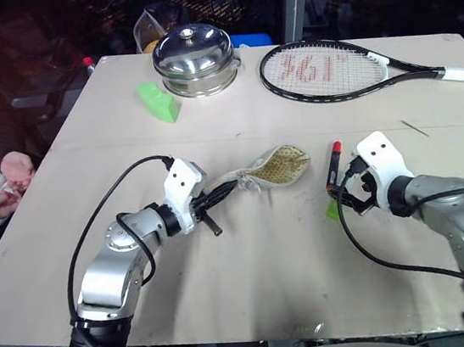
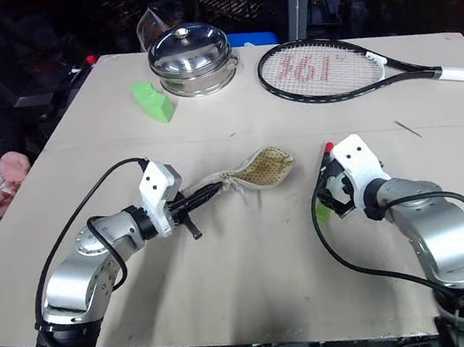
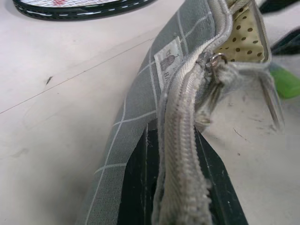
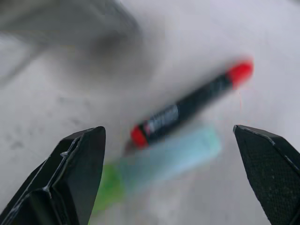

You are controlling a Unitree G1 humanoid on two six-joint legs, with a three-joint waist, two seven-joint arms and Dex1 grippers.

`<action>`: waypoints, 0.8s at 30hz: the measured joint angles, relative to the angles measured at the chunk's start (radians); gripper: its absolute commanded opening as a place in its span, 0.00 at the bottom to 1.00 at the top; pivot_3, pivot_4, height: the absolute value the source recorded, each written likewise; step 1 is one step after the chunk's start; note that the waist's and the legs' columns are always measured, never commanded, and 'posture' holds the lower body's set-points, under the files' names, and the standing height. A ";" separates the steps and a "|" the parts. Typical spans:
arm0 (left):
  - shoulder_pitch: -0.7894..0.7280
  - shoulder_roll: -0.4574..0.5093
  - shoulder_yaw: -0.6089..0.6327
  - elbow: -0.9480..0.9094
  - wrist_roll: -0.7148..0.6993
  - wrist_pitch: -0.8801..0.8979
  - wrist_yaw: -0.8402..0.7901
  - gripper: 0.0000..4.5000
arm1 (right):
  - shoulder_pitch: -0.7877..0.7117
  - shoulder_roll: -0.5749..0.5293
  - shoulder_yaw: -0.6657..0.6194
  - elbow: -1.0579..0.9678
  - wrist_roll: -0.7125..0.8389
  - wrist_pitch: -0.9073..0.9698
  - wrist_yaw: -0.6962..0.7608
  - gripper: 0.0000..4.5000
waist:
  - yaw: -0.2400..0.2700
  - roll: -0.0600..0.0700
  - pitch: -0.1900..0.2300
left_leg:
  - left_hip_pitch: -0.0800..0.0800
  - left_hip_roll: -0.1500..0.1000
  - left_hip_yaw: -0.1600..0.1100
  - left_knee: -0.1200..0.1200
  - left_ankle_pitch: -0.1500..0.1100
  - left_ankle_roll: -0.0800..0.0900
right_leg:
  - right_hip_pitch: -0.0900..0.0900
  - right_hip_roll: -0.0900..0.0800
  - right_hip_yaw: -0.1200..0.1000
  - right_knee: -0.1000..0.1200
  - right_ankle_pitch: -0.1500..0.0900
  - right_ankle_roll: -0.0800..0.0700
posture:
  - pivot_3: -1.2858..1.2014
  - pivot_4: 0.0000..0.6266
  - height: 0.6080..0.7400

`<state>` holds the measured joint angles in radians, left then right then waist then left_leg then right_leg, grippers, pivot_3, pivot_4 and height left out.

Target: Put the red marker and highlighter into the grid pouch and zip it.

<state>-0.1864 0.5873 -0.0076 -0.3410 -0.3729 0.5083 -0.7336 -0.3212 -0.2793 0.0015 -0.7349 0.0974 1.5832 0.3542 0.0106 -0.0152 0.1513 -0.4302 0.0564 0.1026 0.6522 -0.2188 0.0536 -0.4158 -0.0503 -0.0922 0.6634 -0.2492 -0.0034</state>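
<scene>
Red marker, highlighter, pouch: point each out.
red marker [image 4: 187, 108], right wrist view, mid black barrel.
highlighter [image 4: 168, 157], right wrist view, pale cap.
pouch [image 3: 136, 117], left wrist view, grey grid fabric beside the zipper.

Head stereo pair overlooks same table [image 1: 250, 248]; wrist cameras close-up.
</scene>
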 measured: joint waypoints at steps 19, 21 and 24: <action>-0.004 -0.002 -0.001 0.007 0.016 -0.015 -0.002 0.00 | 0.130 -0.126 0.056 -0.053 0.130 -0.016 -0.140 0.05 | 0.020 -0.002 -0.003 | -0.001 -0.007 -0.002 0.001 -0.001 0.003 | 0.003 -0.006 -0.002 -0.003 -0.002 0.005 | 0.52 0.24 1.00; -0.004 -0.003 -0.001 0.012 0.016 -0.018 -0.003 0.00 | 0.144 -0.256 0.026 -0.081 0.166 -0.005 -0.098 0.05 | 0.027 -0.002 -0.003 | -0.001 -0.009 -0.003 0.001 -0.003 0.005 | 0.003 -0.008 -0.002 -0.003 -0.002 0.005 | 0.52 0.24 1.00; -0.005 -0.004 -0.001 0.023 0.016 -0.021 -0.005 0.00 | 0.146 -0.433 -0.046 -0.128 0.225 0.014 0.015 0.05 | 0.022 -0.002 -0.002 | -0.001 -0.010 -0.002 0.001 -0.003 0.006 | 0.003 -0.008 -0.002 -0.003 -0.003 0.005 | 0.52 0.24 1.00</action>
<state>-0.1911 0.5835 -0.0086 -0.3176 -0.3571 0.4870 -0.7387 -0.1752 -0.7123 -0.0446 -0.8629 0.3226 1.5970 0.3691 0.0329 -0.0171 0.1494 -0.4316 0.0467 0.1005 0.6530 -0.2219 0.0592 -0.4128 -0.0588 -0.0937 0.6605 -0.2520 0.0019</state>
